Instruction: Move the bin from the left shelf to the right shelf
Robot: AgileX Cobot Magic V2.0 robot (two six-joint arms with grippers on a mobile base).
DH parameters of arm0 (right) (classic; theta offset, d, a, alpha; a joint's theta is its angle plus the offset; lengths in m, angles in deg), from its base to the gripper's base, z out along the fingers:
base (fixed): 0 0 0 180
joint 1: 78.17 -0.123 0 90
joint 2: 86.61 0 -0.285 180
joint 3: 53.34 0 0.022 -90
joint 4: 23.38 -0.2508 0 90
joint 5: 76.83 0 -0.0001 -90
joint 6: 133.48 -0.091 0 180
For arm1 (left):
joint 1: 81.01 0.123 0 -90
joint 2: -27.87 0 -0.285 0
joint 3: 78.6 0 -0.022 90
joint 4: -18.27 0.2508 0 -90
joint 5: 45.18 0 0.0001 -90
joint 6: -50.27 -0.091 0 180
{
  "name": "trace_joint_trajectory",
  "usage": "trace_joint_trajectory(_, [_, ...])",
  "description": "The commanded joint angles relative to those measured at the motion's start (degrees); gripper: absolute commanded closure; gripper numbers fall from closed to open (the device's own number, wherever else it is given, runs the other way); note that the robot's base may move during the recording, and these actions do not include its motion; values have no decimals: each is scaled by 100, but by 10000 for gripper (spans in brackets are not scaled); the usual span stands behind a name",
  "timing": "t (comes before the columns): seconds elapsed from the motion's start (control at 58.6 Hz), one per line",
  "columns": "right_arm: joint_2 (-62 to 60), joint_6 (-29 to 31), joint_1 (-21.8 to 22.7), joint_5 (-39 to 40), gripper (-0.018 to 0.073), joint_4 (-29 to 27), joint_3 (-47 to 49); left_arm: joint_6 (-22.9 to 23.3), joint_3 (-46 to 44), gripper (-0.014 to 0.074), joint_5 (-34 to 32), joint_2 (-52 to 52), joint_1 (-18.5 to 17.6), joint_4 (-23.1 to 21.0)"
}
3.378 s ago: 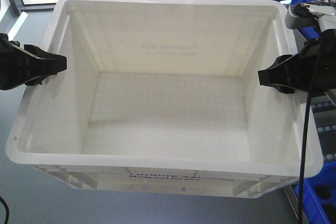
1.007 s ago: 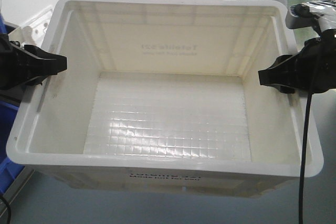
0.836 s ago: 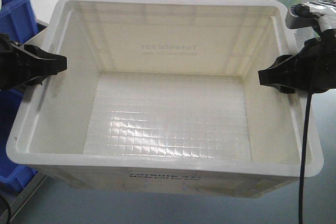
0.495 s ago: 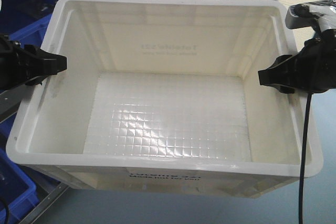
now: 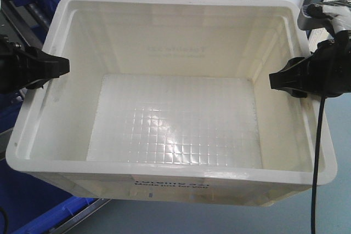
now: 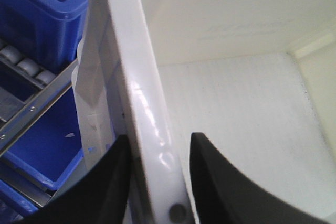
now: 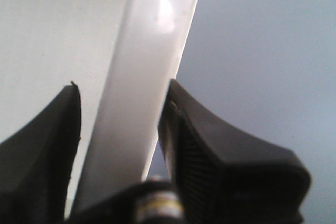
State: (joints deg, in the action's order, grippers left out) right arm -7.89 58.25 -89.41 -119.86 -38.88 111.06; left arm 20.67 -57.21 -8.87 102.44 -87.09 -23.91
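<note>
The bin [image 5: 175, 5], a large white tote with black print on its near side, fills the front view and hangs above the floor, empty inside. My left gripper [image 5: 64, 65] is shut on its left rim and my right gripper [image 5: 272, 79] on its right rim. In the left wrist view the white rim [image 6: 142, 87] runs between the two black fingers of the left gripper [image 6: 157, 145]. The right wrist view shows the rim [image 7: 152, 35] passing between the fingers of the right gripper [image 7: 123, 93].
Dark blue bins [image 5: 33, 212] and a metal shelf rail sit behind and below the tote on the left. A roller rail [image 6: 31, 72] and a blue bin [image 6: 47, 3] lie just outside the left rim. Grey floor [image 7: 262, 35] is beyond the right rim. A black cable [image 5: 318, 152] hangs at the right.
The background has slid to the right: the windows are gone and blue bins with shelf rails now fill the left side. The tote and both grippers keep the same pose in view.
</note>
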Motion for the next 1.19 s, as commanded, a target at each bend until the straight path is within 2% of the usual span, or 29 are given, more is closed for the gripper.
trace_joint_trajectory(0.0, [-186,89,-130,591,564,-777,296,-121,-259,603,148,-161,-196,-898])
trace_joint_trajectory(1.177, [-186,89,-130,586,564,-777,296,-121,-259,603,148,-161,-196,-898])
